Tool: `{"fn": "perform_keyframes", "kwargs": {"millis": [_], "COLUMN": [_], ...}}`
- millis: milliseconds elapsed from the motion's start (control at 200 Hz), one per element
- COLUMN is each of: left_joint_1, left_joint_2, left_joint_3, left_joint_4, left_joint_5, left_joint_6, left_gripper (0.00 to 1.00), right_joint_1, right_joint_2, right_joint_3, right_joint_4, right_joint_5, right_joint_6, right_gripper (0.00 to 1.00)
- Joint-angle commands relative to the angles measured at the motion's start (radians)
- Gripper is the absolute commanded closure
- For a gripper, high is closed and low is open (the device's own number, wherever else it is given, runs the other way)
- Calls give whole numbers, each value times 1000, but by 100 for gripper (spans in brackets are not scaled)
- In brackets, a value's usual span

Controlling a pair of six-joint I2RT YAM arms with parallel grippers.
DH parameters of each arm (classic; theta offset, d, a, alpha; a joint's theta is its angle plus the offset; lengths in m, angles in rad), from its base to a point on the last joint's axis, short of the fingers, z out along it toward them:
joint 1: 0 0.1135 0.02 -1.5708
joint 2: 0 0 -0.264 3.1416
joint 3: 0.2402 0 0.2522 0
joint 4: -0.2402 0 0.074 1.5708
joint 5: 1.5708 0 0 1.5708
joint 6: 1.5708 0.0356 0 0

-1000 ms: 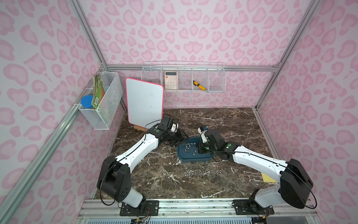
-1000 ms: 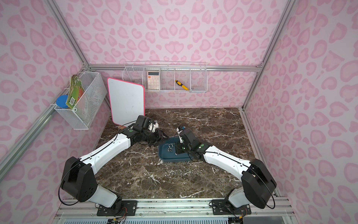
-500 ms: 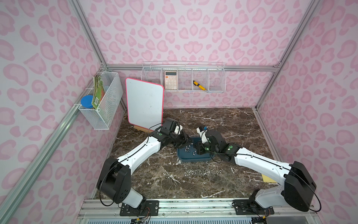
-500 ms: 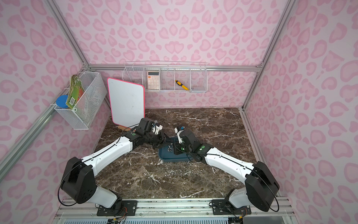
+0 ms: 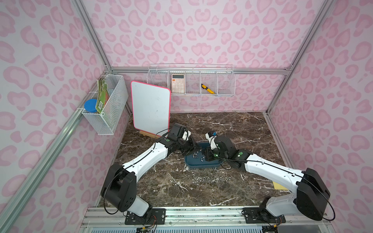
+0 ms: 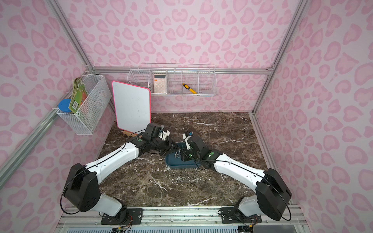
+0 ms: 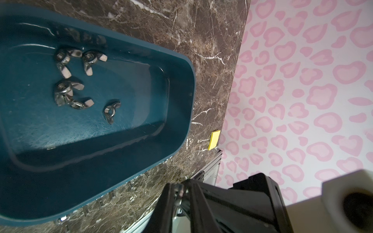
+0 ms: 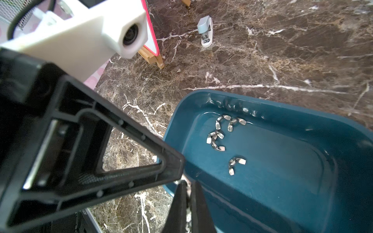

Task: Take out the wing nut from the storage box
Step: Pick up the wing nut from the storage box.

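Observation:
The teal storage box [image 5: 201,167] sits mid-table, and several silver wing nuts [image 7: 70,88] lie loose in one end of it [image 8: 218,137]. Above the box's left rim the two grippers meet tip to tip. My left gripper [image 7: 180,193] is closing on one wing nut [image 7: 179,190], which shows as a silver glint between its black fingers. The right gripper [image 8: 188,187] is shut, with a pale sliver at its tips that looks like the same wing nut. The left arm's big black finger [image 8: 121,161] crosses just in front of it.
A row of several wing nuts [image 5: 211,179] lies on the marble in front of the box. A pink-rimmed whiteboard [image 5: 151,110] stands on an easel at the back left, with a small stapler [image 8: 205,32] near it. A yellow pad [image 5: 279,185] lies at the right edge. Wire baskets [image 5: 190,80] hang on the walls.
My left gripper has swung right to the box's left rim and is closing. The right gripper, shut throughout, has barely moved.

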Motion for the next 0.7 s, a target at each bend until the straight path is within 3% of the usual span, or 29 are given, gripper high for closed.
{"fn": "perform_keyframes", "kwargs": {"millis": [0, 220, 475, 550, 615, 695], "left_joint_1": [-2, -9, -17, -18, -18, -18], "left_joint_2": [-3, 7, 11, 6, 0, -4], "left_joint_3": [-2, -2, 2, 2, 4, 5], "left_joint_4": [12, 17, 18, 10, 2, -18], "left_joint_5": [5, 5, 1, -8, -16, -30], "left_joint_6": [2, 2, 2, 4, 8, 18], "left_gripper": [80, 84, 100, 100, 100, 100], "right_joint_1": [-3, -5, -5, -5, -6, -10], "right_joint_2": [-2, -11, -18, -18, -20, -21], "right_joint_3": [-2, -6, -13, -15, -19, -25], "right_joint_4": [20, 28, 31, 33, 34, 33], "right_joint_5": [1, -7, -11, -11, -12, -8], "right_joint_6": [9, 12, 17, 21, 23, 32], "right_gripper": [98, 97, 97, 93, 87, 63]}}
